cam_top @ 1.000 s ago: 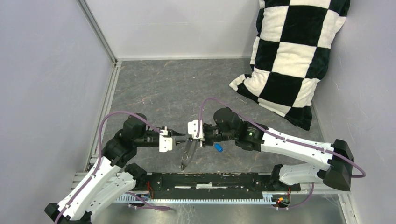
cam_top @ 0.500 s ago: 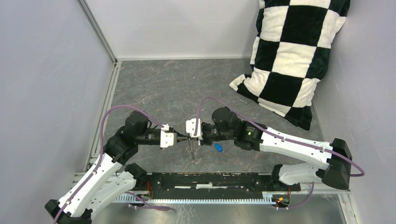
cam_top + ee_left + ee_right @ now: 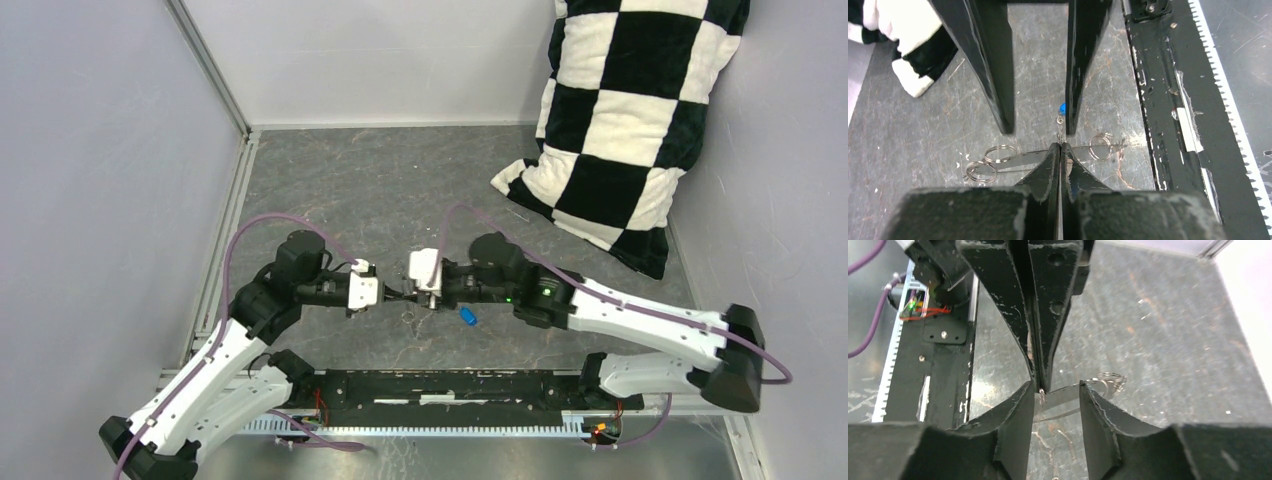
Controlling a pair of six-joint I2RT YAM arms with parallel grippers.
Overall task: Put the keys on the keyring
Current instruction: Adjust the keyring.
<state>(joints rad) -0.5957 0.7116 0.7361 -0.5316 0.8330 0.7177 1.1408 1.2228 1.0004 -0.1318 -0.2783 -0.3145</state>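
My left gripper (image 3: pixel 384 293) is shut, with the thin wire of the keyring (image 3: pixel 1018 161) pinched at its tip (image 3: pixel 1060 146). The keyring shows as a flattened hoop carrying small split rings (image 3: pixel 1100 147); in the right wrist view it (image 3: pixel 1068 396) runs right from the left gripper's tip (image 3: pixel 1040 385). My right gripper (image 3: pixel 410 292) is open, with its fingers (image 3: pixel 998 75) on either side of the left gripper's tip (image 3: pixel 1056 395). The blue-headed key (image 3: pixel 466 316) lies on the table under the right wrist and peeks past a finger in the left wrist view (image 3: pixel 1062 107).
A black-and-white checked pillow (image 3: pixel 630 120) leans in the far right corner and also shows in the left wrist view (image 3: pixel 903 55). A black rail (image 3: pixel 470 385) runs along the near table edge. Grey walls close in the left and back sides.
The keyring hung well below the two grippers a second ago; now it hangs from the left one and barely shows from above. Both grippers have shifted slightly right.
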